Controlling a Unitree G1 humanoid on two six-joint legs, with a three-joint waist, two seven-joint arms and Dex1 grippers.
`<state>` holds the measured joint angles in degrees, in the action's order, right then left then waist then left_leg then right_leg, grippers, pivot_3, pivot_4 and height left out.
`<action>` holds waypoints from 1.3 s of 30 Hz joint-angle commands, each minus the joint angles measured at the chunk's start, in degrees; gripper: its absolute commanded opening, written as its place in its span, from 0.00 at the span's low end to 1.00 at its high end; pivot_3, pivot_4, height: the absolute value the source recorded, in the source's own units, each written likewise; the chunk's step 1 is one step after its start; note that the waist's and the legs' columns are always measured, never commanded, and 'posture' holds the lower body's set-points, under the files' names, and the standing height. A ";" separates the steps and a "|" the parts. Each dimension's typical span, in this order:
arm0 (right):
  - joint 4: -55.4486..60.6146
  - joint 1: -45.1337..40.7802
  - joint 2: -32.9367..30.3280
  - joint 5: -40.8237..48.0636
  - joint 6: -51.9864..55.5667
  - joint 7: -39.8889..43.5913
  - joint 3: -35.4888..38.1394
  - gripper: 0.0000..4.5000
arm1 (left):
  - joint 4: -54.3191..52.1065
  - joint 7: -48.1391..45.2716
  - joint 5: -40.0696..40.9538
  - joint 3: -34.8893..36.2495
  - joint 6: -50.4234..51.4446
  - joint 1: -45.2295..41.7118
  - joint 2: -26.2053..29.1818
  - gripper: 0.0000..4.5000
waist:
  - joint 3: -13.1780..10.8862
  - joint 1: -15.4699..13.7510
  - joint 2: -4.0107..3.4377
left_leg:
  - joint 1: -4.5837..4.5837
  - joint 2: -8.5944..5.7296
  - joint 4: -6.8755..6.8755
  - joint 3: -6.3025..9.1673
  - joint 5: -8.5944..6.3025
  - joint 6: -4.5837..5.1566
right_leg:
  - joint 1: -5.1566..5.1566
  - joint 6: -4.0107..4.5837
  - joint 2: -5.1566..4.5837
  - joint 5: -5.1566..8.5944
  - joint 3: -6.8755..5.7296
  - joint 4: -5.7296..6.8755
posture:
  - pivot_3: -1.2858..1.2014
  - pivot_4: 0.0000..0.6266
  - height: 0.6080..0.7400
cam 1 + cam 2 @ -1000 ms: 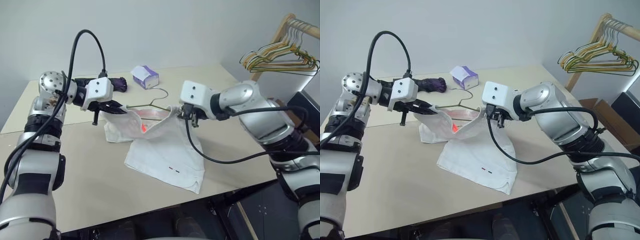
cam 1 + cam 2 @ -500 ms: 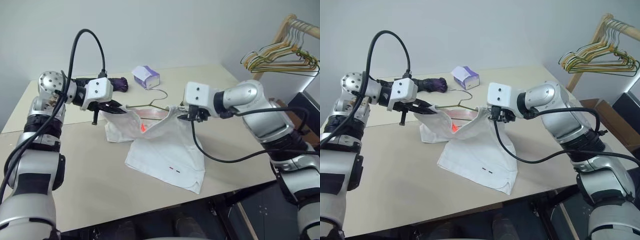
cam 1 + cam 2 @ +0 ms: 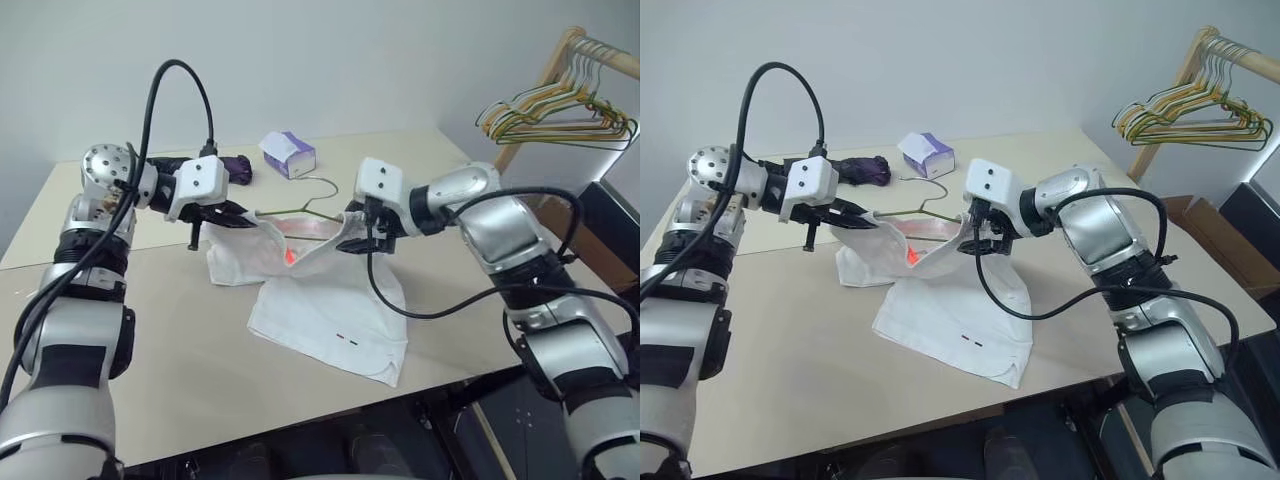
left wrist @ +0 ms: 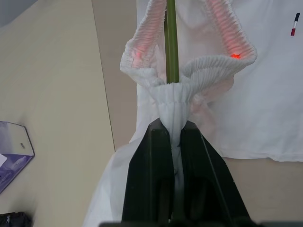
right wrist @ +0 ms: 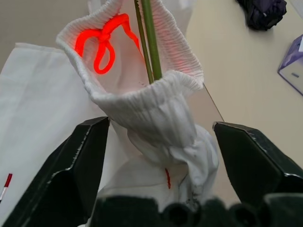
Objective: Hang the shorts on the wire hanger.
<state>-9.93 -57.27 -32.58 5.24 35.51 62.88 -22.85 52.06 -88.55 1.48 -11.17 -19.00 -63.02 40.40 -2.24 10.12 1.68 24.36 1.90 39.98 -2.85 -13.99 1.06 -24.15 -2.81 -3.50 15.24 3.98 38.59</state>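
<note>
Beige table [image 3: 180,340] under both arms. Left gripper [image 4: 173,137] is pinched shut on the gathered waistband of the soft white fabric shorts [image 3: 340,310], with the thin green wire hanger [image 3: 300,205] running through that waistband. Right gripper [image 5: 156,137] has its two black fingers spread wide on either side of the waistband's other end. Most of the shorts lie on the table, the waistband lifted

Soft white cloth shorts [image 3: 335,310] — thin green-coated wire hanger [image 3: 300,209] — matt table [image 3: 180,340].
</note>
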 commanded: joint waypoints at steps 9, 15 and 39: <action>-0.96 -0.14 -0.37 0.72 1.05 -0.12 4.10 0.02 | 0.37 0.42 0.03 1.63 -1.21 -1.59 -0.07 0.00 | 0.00 0.22 0.00 | -0.03 0.01 0.00 0.02 0.00 0.00 | 0.00 0.00 0.00 0.00 0.00 -0.02 | 0.46 0.00 1.00; 0.08 0.71 0.61 1.42 2.12 -1.35 4.96 0.00 | 0.78 -1.76 3.40 4.39 -0.29 -2.25 -1.75 0.27 | 0.00 0.19 0.00 | -0.02 0.00 0.01 0.03 0.00 0.00 | 0.00 0.00 0.00 0.00 -0.01 -0.02 | 0.46 0.00 1.00; 40.79 26.92 -7.24 8.76 48.61 -26.12 42.16 0.00 | -17.53 11.91 17.03 17.82 12.94 10.75 -7.11 0.99 | 0.02 0.56 0.01 | -0.01 0.05 0.02 0.11 0.00 0.00 | 0.04 -0.01 -0.07 0.01 0.00 0.22 | 0.41 0.00 1.00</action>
<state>28.16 -30.29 -38.61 14.27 81.06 38.59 15.30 39.43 -78.83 16.33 5.44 -7.30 -51.61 33.65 -2.21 10.67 1.68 24.33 1.94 40.02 -2.72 -13.99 1.06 -24.09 -2.83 -3.58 15.25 3.97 38.63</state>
